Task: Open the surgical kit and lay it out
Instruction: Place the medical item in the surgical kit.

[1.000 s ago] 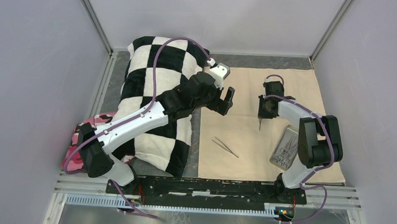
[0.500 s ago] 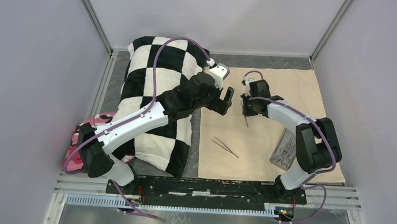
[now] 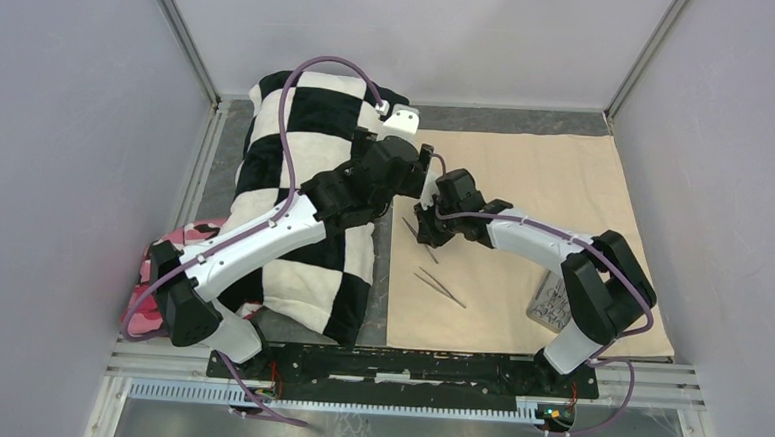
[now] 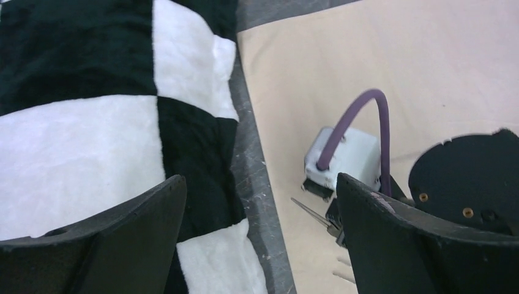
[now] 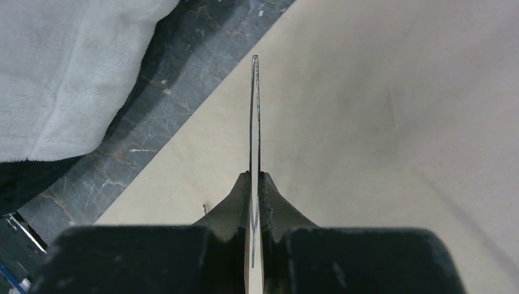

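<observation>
My right hand (image 5: 254, 180), clenched on thin steel tweezers (image 5: 255, 104), holds them pointing straight up the frame over the left edge of the beige cloth wrap (image 5: 392, 122); my left hand (image 4: 260, 184) hangs released nearby.

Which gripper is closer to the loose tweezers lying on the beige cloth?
Right. The right gripper, shut on a thin steel tool, hangs just beyond the loose tweezers; the open left gripper sits farther back, beside the checkered pillow.

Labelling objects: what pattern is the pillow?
The pillow is black-and-white checkered, clearest in top external view.
</observation>
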`<state>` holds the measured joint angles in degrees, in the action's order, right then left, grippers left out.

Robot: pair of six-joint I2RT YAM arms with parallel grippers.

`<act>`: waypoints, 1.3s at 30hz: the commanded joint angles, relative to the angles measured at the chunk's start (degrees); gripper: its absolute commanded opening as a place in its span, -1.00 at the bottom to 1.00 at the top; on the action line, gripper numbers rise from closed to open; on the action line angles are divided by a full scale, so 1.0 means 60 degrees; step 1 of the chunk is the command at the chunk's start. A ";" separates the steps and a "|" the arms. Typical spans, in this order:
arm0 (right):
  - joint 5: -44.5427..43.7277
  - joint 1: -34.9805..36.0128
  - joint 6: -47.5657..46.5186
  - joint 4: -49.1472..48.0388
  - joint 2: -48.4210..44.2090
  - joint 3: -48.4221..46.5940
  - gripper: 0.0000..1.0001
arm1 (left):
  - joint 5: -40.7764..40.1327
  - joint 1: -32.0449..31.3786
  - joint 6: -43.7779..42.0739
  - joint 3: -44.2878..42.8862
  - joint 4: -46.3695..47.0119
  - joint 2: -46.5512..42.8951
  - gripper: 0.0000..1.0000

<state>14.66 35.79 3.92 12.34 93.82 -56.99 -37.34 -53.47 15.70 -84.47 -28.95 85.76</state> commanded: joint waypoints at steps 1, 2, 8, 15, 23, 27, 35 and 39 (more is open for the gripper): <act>0.0178 0.0376 -0.0571 -0.0167 -0.0174 0.0083 -0.84 | -0.1201 -0.0022 0.0692 -0.0462 -0.0172 -0.0332 0.96; 0.0175 0.0429 -0.0584 -0.0179 -0.0238 0.0204 -0.84 | -0.1183 -0.0023 0.0709 -0.0449 -0.0170 -0.0333 0.96; -0.0055 0.0951 -0.0827 -0.0310 -0.0559 0.0784 -0.84 | -0.1061 -0.0012 0.0713 -0.0431 -0.0155 -0.0332 0.96; -0.0598 0.1403 -0.0910 -0.0291 -0.0708 0.1023 -0.84 | -0.0796 -0.0023 0.0664 -0.0384 -0.0071 -0.0305 0.97; -0.0925 0.1579 -0.1005 -0.0021 -0.0789 0.1177 -0.84 | -0.0652 -0.0023 0.0622 -0.0393 -0.0060 -0.0282 0.98; -0.0993 0.1611 -0.1007 -0.0008 -0.0929 0.1286 -0.83 | -0.0574 -0.0023 0.0624 -0.0392 -0.0042 -0.0259 0.98; -0.1044 0.1710 -0.0860 -0.0031 -0.1190 0.1646 -0.80 | -0.0464 -0.0014 0.0613 -0.0377 -0.0041 -0.0215 0.98; -0.1066 0.1747 -0.0774 -0.0106 -0.1252 0.1832 -0.79 | -0.0388 -0.0023 0.0606 -0.0374 -0.0047 -0.0214 0.98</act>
<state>8.91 45.76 -1.32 12.97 88.42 -47.09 -39.94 -53.47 17.30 -84.75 -30.79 85.65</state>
